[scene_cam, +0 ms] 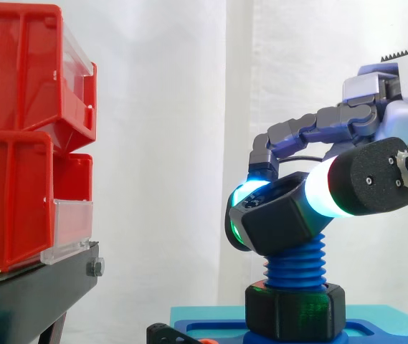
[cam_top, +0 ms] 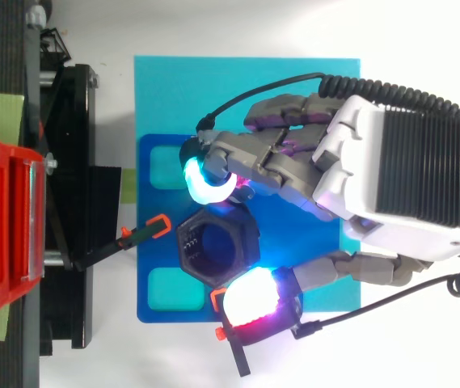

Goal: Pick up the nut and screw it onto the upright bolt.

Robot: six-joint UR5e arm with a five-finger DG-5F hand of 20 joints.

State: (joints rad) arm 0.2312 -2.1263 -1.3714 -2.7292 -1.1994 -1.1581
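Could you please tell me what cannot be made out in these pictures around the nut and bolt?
- Side view: the top end of the bolt is inside the tilted nut, so whether the threads have caught is hidden.
- Top view: the nut covers the bolt, and its bore is too dark to read.
- Side view: the right edge cuts off the hand behind its fingers.

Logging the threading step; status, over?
Hand shut on nut. Nut tilted atop blue bolt. Second black nut at bolt's base.
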